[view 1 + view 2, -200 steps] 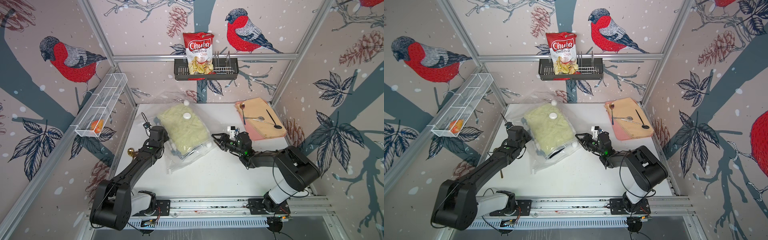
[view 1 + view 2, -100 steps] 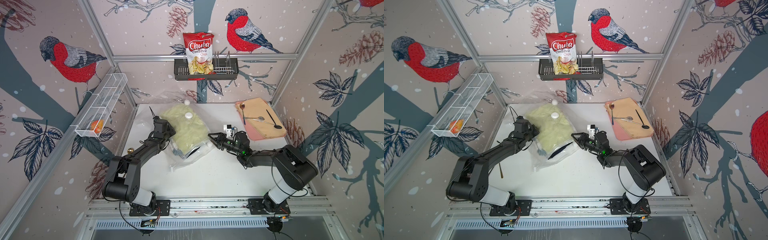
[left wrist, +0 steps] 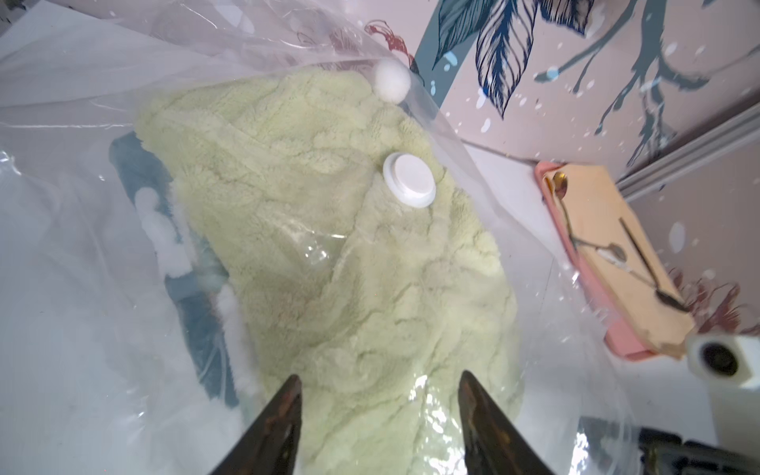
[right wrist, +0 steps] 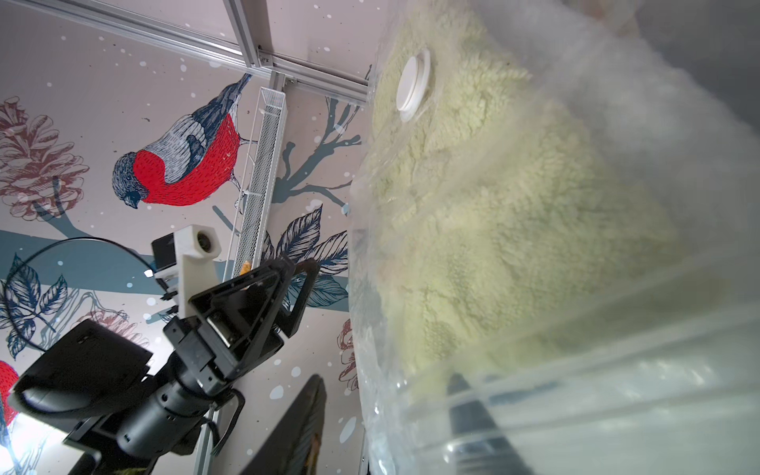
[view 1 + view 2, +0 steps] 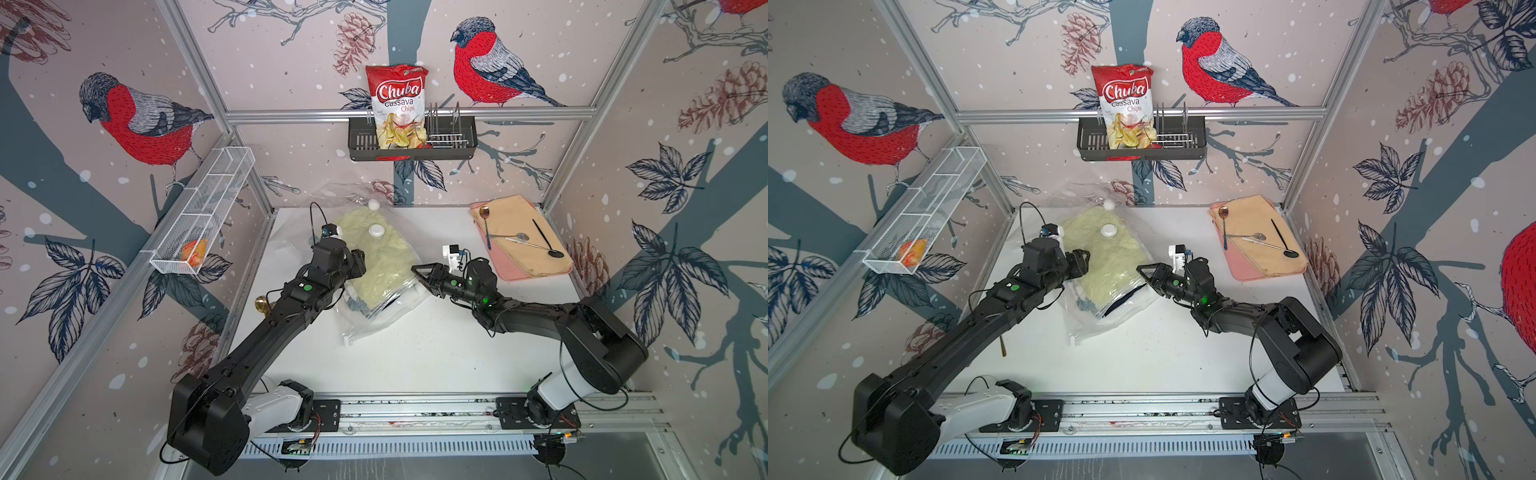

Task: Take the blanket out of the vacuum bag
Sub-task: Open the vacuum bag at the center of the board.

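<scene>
The vacuum bag (image 5: 376,326), clear and crinkly, lies on the white table with the pale green blanket (image 5: 388,266) inside it. Its round white valve cap (image 5: 376,230) (image 3: 410,179) faces up, and the small white slider clip (image 5: 345,341) sits at its near edge. My left gripper (image 5: 360,264) (image 3: 380,380) is open over the bag's left side, blanket showing through plastic between its fingers. My right gripper (image 5: 417,276) (image 4: 386,382) is open at the bag's right edge: one finger (image 4: 304,423) is outside, the other (image 4: 473,415) shows through the plastic.
A beige board (image 5: 523,237) with spoons lies on a pink mat at the back right. A black rack (image 5: 411,143) with a chips bag hangs on the back wall, and a white wire basket (image 5: 203,216) on the left wall. A gold-tipped utensil (image 5: 262,304) lies by the left table edge.
My left gripper has moved right onto the bag's left side and has opened. My right gripper has crept left to the bag's right edge. The bag has shifted slightly.
</scene>
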Available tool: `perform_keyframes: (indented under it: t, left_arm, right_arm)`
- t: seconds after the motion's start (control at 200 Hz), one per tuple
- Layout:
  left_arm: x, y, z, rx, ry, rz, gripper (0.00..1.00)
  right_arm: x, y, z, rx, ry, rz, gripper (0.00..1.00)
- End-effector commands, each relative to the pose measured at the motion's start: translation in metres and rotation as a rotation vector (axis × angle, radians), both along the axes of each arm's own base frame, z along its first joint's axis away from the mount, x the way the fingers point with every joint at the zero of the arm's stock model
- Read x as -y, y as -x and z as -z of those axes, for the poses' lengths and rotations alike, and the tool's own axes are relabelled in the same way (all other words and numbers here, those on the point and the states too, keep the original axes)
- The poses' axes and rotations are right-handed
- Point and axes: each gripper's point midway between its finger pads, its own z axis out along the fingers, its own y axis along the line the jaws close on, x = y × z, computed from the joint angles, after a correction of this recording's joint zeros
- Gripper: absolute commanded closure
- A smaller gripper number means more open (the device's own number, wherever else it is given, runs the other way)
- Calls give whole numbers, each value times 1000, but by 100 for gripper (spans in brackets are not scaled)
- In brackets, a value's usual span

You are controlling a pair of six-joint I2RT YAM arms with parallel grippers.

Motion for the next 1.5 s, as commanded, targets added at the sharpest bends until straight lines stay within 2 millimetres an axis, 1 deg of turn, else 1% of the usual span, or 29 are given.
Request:
perform_keyframes:
  t: [0.0, 0.035, 0.085, 0.115, 0.18, 0.225, 0.235, 0.245, 0.39, 0.435, 0.485, 0.58, 0.655, 0.72, 0.755, 0.805, 0.9, 1.026, 1.096, 1.196, 1.271, 1.321, 1.396, 1.491]
  left_arm:
    - [6, 33, 25, -106, -233, 147, 31]
    - [19, 42, 31, -124, -267, 224, 30]
    - [34, 56, 44, -161, -314, 328, 28]
    - [40, 62, 50, -176, -338, 361, 29]
    - [54, 70, 55, -173, -367, 431, 28]
    - [59, 75, 61, -179, -404, 454, 27]
    - [62, 72, 54, -162, -402, 457, 27]
    - [64, 73, 53, -157, -409, 463, 27]
    - [82, 80, 49, -131, -489, 534, 23]
    - [84, 79, 47, -114, -503, 529, 21]
    - [85, 76, 50, -109, -532, 522, 20]
    - [76, 66, 58, -113, -644, 460, 19]
    - [66, 56, 61, -107, -752, 388, 19]
    - [60, 50, 62, -98, -806, 358, 21]
    - [58, 48, 61, -93, -819, 346, 24]
    - [63, 49, 59, -81, -806, 354, 27]
    - [66, 50, 47, -24, -795, 329, 38]
    - [61, 46, 31, 38, -798, 265, 65]
    - [62, 45, 19, 60, -775, 249, 78]
    - [64, 42, 2, 102, -734, 227, 100]
    - [63, 40, -7, 138, -712, 202, 100]
    - [65, 39, -11, 159, -702, 202, 100]
    - [68, 37, -17, 176, -693, 207, 100]
    - [70, 35, -23, 195, -693, 212, 100]
  right_arm:
    - [-4, -2, -4, 25, 3, -11, 50]
    - [-5, -2, -7, 29, -1, -15, 50]
    - [-6, -3, -9, 41, 1, -18, 49]
    - [-6, -4, -9, 43, 8, -20, 49]
    - [-4, -8, -9, 37, 0, -23, 48]
    - [-3, -8, -12, 36, -21, -29, 48]
    - [-2, -9, -12, 34, -24, -29, 48]
    - [-2, -9, -12, 33, -28, -31, 48]
    - [1, -11, -18, 40, -37, -24, 48]
    - [1, -11, -20, 41, -34, -25, 48]
    - [1, -10, -22, 45, -38, -27, 48]
    - [0, -7, -27, 41, -57, -36, 48]
    - [1, -5, -31, 33, -78, -34, 48]
    - [4, -5, -32, 21, -81, -5, 48]
    - [4, -5, -32, 17, -77, 8, 49]
    - [4, -4, -32, 14, -71, 15, 49]
    - [1, -2, -34, 14, -72, 13, 49]
    - [-4, 2, -36, 12, -84, -4, 50]
    - [-6, 4, -36, 11, -84, -11, 50]
    - [-5, 8, -34, 16, -77, -14, 50]
    - [-4, 13, -33, 35, -60, -19, 49]
    - [-1, 18, -28, 37, -38, -11, 50]
    - [4, 29, -19, 38, -3, 9, 55]
    - [7, 40, -5, 35, 56, 37, 65]
